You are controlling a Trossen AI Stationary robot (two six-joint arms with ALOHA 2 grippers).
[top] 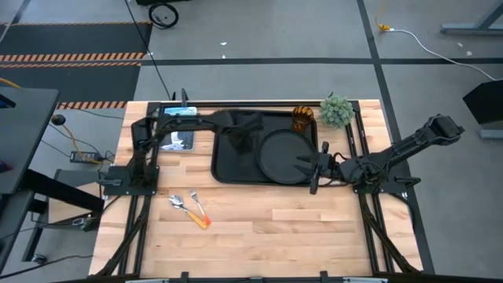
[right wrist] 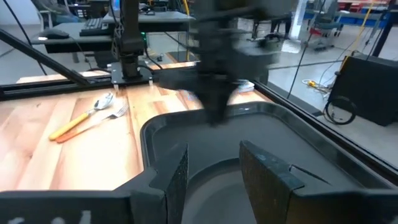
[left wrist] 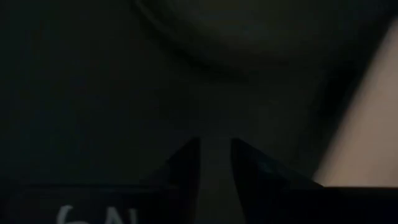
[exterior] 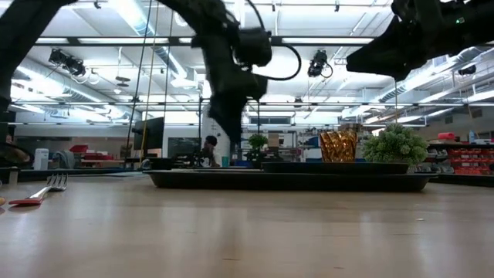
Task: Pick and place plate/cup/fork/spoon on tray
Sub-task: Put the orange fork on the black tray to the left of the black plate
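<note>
Pale butcher-block table (top: 314, 236), contents listed from its left side to its right:

- spoon (top: 178, 203) and fork (top: 196, 209), both orange-handled, lying side by side and crossing on the bare wood near the left front, well apart from the tray
- left gripper (top: 244, 141), reaching in from the left arm's base and hanging low over the left half of the tray; fingers nearly together with only a narrow gap, nothing between them
- tray (top: 232, 171), matte black, rectangular, at the centre rear of the table
- plate (top: 277, 151), round, black, lying flat inside the right half of the tray
- right gripper (top: 308, 166), at the plate's right edge over the tray's right rim; fingers spread, holding nothing
- cup (top: 303, 118), amber, upright at the tray's rear right corner; whether inside or just past the rim cannot be told
- potted plant (top: 337, 111), green, just right of the cup, off the tray
</note>
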